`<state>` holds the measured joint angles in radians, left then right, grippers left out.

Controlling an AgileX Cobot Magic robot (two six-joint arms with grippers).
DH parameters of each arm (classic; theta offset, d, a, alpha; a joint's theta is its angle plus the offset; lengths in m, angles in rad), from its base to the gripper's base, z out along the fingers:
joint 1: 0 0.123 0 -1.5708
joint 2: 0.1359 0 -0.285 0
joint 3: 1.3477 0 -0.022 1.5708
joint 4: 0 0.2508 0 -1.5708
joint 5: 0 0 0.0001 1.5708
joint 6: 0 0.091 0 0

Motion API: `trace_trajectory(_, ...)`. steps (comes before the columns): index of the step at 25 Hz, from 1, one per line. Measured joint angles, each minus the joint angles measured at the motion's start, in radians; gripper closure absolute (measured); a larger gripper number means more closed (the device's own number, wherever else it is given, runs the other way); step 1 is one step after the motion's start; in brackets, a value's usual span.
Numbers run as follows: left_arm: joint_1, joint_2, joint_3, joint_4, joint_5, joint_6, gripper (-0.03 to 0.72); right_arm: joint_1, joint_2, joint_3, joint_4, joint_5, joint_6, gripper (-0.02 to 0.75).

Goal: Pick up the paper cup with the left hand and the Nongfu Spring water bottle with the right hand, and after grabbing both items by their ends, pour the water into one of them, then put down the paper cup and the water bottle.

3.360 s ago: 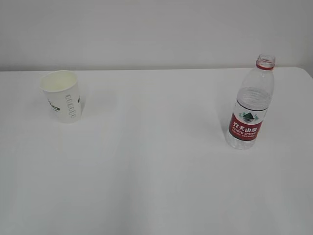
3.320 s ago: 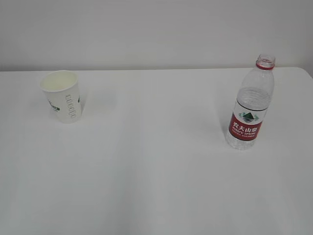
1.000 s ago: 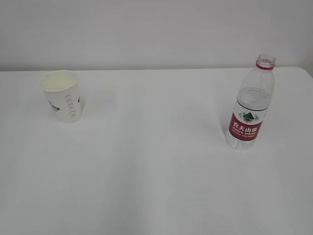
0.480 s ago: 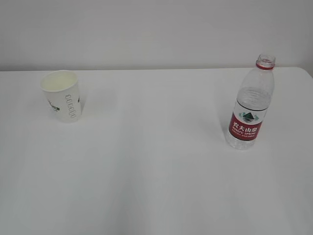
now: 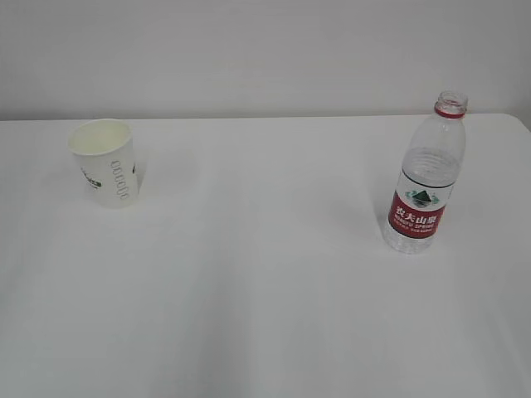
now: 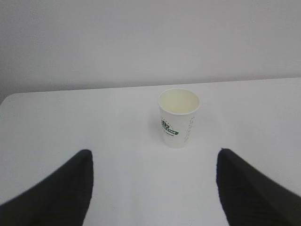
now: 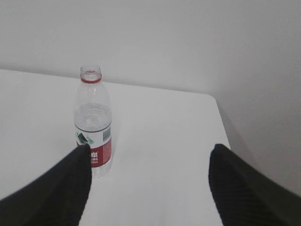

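Paper cup (image 5: 105,162) stands upright, far left of the Nongfu Spring water bottle (image 5: 425,173), itself upright and uncapped on my table (image 5: 265,290). Nothing's lifted yet; everything remains. One cup, one bottle. My left hand (image 6: 153,188) and right hand (image 7: 148,186) gape wide, empty, short of both.

One paper cup (image 5: 105,163), one water bottle (image 5: 426,181) (uncapped), two grippers (image 6: 153,188) (image 7: 148,181).

paper cup (image 5: 104,162) and uncapped bottle (image 5: 425,179) (both upright)
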<state>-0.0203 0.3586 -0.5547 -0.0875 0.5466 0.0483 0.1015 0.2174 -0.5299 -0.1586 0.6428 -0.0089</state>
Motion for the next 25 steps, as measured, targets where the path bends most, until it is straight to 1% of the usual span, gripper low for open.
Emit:
trace_trajectory(5, 0.000, 0.097, 0.000, 0.000, -0.106, 0.000, 0.101, 0.000, 0.080, 0.000, -0.002, -0.128, 0.000, 0.148)
trace_trajectory(10, 0.000, 0.160, 0.000, 0.002, -0.202, 0.000, 0.101, 0.000, 0.175, 0.000, -0.002, -0.216, 0.000, 0.148)
trace_trajectory(25, 0.000, 0.246, 0.000, 0.020, -0.288, 0.001, 0.101, 0.000, 0.414, 0.000, -0.006, -0.472, -0.002, 0.148)
